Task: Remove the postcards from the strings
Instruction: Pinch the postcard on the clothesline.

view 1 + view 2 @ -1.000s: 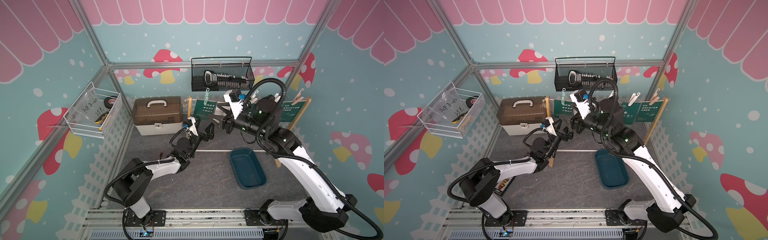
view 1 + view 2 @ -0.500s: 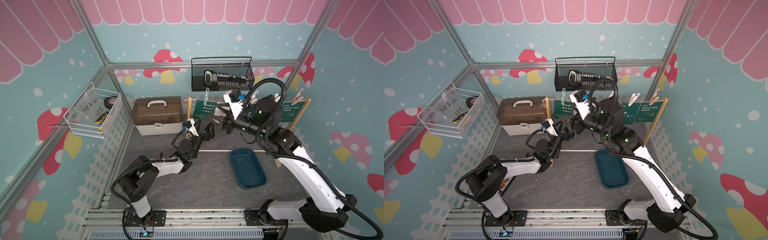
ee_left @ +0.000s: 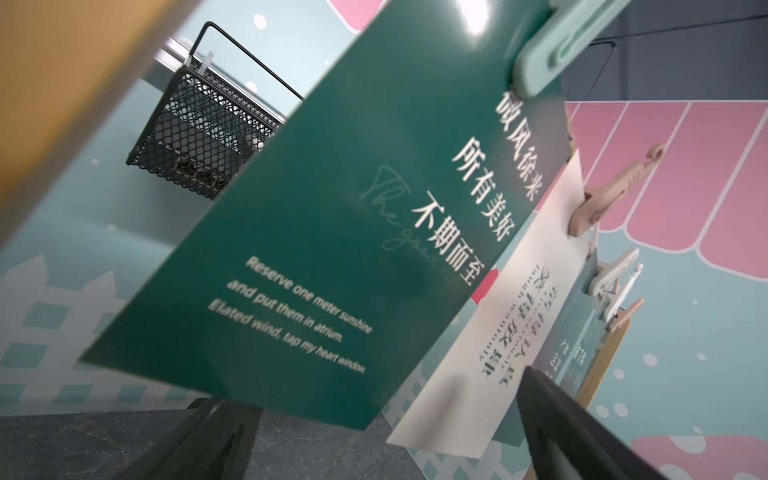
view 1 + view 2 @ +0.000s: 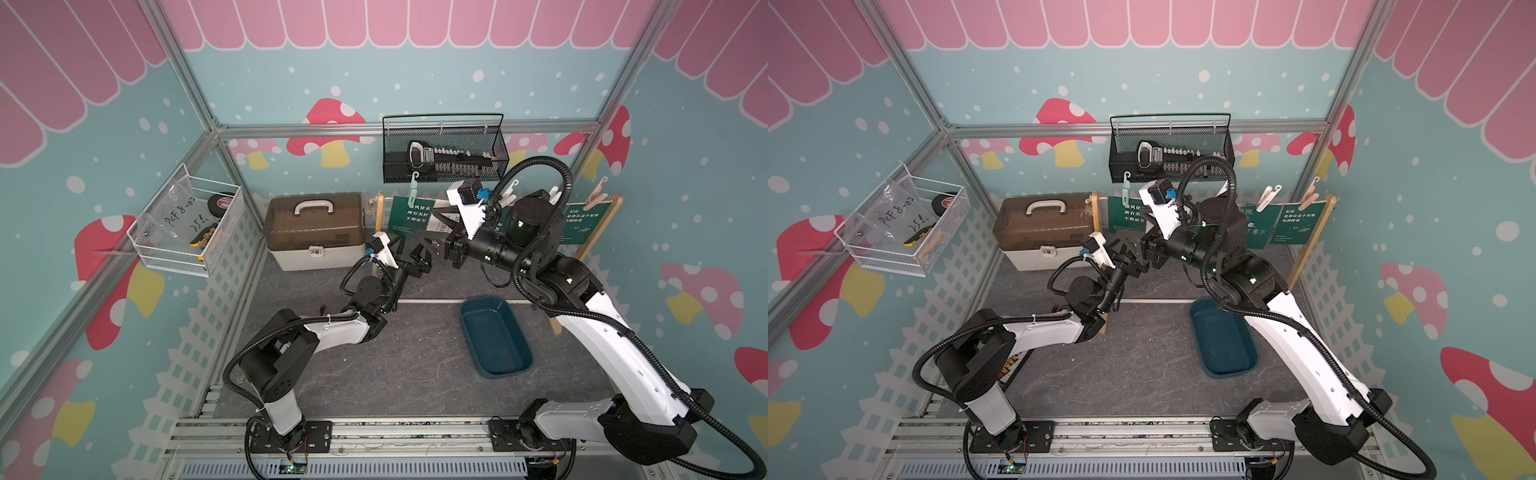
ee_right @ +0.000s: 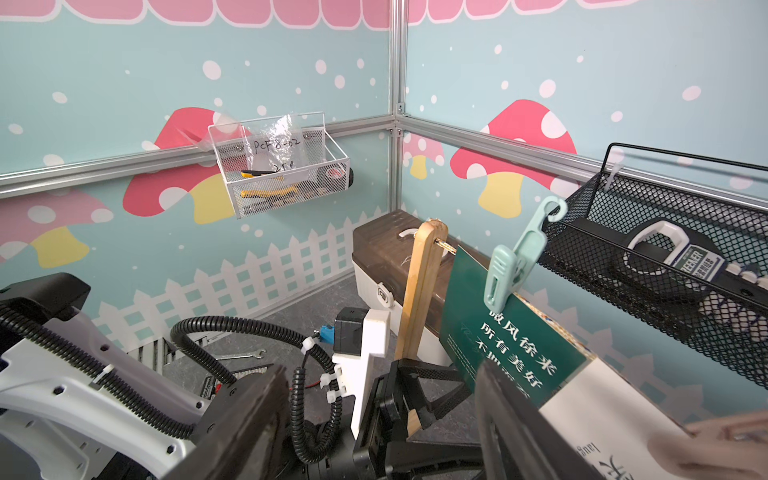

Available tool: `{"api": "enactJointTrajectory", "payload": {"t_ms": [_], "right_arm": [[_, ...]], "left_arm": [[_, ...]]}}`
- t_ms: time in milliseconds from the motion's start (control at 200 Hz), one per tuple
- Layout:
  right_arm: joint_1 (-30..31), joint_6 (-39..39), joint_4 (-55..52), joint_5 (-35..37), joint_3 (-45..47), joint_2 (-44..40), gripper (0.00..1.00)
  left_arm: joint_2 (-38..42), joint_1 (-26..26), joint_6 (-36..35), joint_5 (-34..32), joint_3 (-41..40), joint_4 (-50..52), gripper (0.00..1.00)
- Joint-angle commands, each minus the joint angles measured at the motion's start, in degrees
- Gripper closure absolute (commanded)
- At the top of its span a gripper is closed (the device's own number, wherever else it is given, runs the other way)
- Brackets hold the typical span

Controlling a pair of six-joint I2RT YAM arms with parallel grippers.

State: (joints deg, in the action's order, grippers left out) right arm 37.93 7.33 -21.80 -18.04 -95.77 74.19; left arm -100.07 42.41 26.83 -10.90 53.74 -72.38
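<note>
Edging upward, our left gripper (image 4: 417, 254) spreads its jaws just beneath the green postcard (image 3: 332, 232), which hangs long-axis down from the string (image 5: 446, 249) by a mint clip (image 5: 507, 266). Our right gripper (image 4: 438, 243), jaws also parted, waits alongside.

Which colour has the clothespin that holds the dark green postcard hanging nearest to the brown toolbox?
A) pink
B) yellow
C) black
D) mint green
D: the clothespin clipped on the top edge of that green postcard is pale mint green, and the left wrist view shows the same.
</note>
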Motion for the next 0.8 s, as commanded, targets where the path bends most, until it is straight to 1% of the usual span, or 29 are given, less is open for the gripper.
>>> {"api": "enactJointTrajectory", "payload": {"t_ms": [0,85,185,395,595,796], "right_arm": [[0.29,-0.26,0.93,-0.59,-0.67,-0.47,0.29],[0.23,-0.32,0.82,-0.41,-0.65,-0.56,0.29],[0.27,-0.25,0.88,-0.5,-0.65,-0.8,0.29],[0.21,-0.06,0.85,-0.41,-0.65,-0.9,0.29],[0.26,-0.03,0.88,-0.37,-0.58,-1.07,0.29],[0.21,-0.21,0.97,0.19,-0.59,-0.92,0.29]], "left_arm": [[-0.47,0.04,0.44,2.18,-1.22,-5.84,0.01],[-0.34,0.04,-0.36,2.8,-2.78,-8.86,0.01],[0.65,0.04,-1.72,3.96,-3.69,-8.88,0.01],[2.11,0.12,-2.31,5.44,-5.79,-8.92,0.01],[6.11,0.05,-4.79,5.88,-8.39,-8.92,0.02],[10.08,-0.04,-5.36,6.83,-10.36,-8.92,0.02]]}}
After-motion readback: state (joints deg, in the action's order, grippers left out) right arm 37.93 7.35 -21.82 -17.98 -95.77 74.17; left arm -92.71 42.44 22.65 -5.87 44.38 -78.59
